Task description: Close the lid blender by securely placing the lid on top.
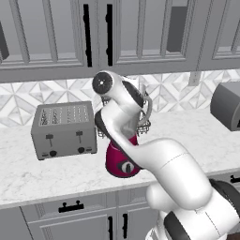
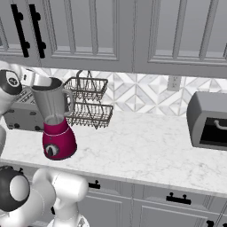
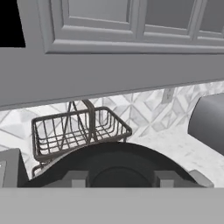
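Fingers: the two grey finger tips (image 3: 78, 178) poke up at the bottom of the hand view, pressed tight on the edge of the lid (image 3: 116, 164).
Gripper: the gripper (image 3: 118, 179) is clamped on the lid; in the base views I cannot make out its tips.
Lid: a black round disc, low in the middle of the hand view, with a raised middle part.
Blender: the blender (image 2: 56, 124) stands on the counter (image 2: 146, 150) at the left of the right base view. It has a red base with a round dial and a tall grey see-through jar with a handle.
Wire basket: a wire basket (image 3: 78, 131) sits behind the lid, in the middle left of the hand view.
Toaster: a grey toaster (image 1: 63, 129) is at the left of the left base view, just beside the blender.
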You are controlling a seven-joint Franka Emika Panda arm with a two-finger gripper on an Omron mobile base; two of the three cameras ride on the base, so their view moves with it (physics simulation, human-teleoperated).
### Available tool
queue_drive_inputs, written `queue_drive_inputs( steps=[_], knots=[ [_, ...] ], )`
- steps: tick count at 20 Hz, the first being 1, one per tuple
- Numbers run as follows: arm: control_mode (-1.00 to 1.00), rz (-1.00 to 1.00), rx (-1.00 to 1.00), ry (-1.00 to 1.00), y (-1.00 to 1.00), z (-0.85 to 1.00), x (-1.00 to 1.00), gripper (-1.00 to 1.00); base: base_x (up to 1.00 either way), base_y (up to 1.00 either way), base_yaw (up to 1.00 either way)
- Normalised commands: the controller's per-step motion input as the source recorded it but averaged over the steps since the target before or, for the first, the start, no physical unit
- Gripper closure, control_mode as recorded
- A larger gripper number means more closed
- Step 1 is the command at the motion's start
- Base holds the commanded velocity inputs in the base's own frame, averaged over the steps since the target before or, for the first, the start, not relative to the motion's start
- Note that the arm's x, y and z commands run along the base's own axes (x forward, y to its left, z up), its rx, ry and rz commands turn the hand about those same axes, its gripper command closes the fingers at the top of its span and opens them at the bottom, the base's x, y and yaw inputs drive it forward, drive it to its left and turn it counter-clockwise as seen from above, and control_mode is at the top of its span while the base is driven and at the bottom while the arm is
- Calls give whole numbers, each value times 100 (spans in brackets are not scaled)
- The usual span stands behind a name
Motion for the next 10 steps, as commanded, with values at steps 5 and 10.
queue_drive_inputs(
  steps=[5,10],
  knots=[
    [-100,-1,-14,0,0,-45,0,100,0,0,0],
    [-100,0,-9,0,0,-51,0,100,0,0,0]
  ],
)
